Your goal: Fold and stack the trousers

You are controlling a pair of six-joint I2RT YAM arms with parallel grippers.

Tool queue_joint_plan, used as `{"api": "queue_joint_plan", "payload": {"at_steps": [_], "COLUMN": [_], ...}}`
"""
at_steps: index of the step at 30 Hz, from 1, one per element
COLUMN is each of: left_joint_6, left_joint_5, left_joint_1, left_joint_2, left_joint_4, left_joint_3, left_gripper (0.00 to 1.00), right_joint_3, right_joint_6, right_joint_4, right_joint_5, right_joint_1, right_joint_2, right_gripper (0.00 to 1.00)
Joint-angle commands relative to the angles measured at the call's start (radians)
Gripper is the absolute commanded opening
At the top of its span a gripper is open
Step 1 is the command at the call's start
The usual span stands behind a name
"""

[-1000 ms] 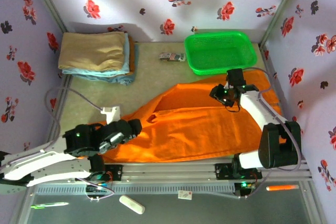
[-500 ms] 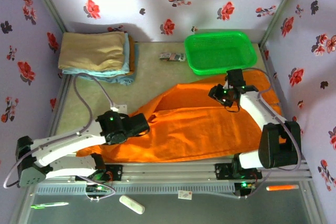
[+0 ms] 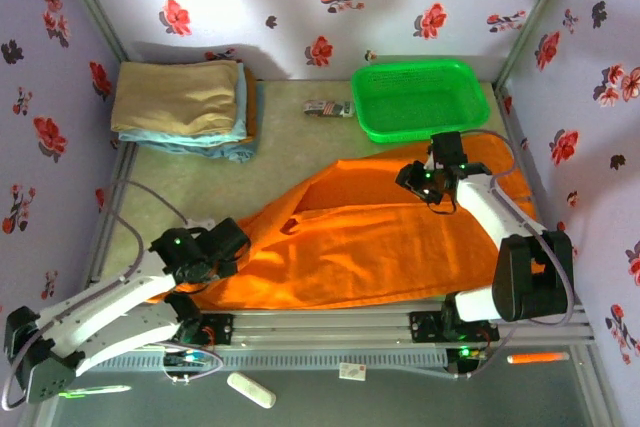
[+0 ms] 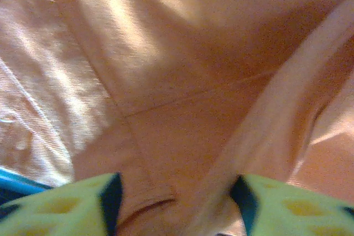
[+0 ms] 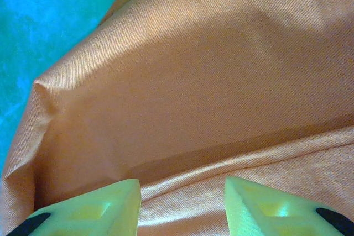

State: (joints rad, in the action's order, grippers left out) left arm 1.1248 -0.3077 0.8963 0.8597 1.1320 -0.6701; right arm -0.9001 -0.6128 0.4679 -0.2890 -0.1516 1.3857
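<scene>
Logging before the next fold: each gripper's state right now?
Left gripper: trousers fold between its jaws, grip cannot be told.
Right gripper: on the trousers, grip cannot be told.

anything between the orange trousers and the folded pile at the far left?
Nothing solid visible. Bare table lies between the trousers and the folded pile; the left arm's cable loops over that gap near the left edge. The small packet sits aside, by the green basket.

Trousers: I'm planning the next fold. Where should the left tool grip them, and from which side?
Probably the raised ridge at the trousers left end, pinched from above: it stands up off the flat cloth, right between the left tool and its spread fingers.
</scene>
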Motion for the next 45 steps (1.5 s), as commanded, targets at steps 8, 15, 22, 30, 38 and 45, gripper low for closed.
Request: {"api": "queue_joint_plan", "payload": {"at_steps": [8,15,22,30,38,45], "left_joint_6": [-0.094,-0.328,-0.614,-0.815,-0.744,-0.64], "left_joint_5": [-0.044,-0.284,-0.356,-0.425,-0.438,-0.401], "left_joint_1": [-0.031,-0.24,-0.428,-0.493,-0.634,-0.719], "left_joint_2": [0.041,0.138,0.223,0.186,0.2,0.501], "left_joint_4": [0.017,0.008,-0.368,-0.715,-0.923,-1.022], "left_joint_3": [-0.105,-0.336,-0.37,-0.27,-0.148,-0.214], "left_gripper": [0.0,0.0,0.0,0.0,0.0,0.0], "right_joint_3": [0.012,0.014,0.018,0.015,0.014,0.01], "right_joint_6": [-0.011,-0.015,-0.013,-0.013,-0.017,-0.013], "right_joint_4": [-0.004,-0.012,-0.017,-0.02,-0.023,-0.018], "right_joint_5": [0.008,0.002,0.0,0.001,0.002,0.007], "right_joint_1": [-0.006,-0.006,-0.006,-0.006,-0.005,-0.006], "right_joint_2": [-0.022,-0.01,0.007,0.02,0.045,0.053], "right_gripper": [0.44,0.44,0.44,0.44,0.44,0.44]}}
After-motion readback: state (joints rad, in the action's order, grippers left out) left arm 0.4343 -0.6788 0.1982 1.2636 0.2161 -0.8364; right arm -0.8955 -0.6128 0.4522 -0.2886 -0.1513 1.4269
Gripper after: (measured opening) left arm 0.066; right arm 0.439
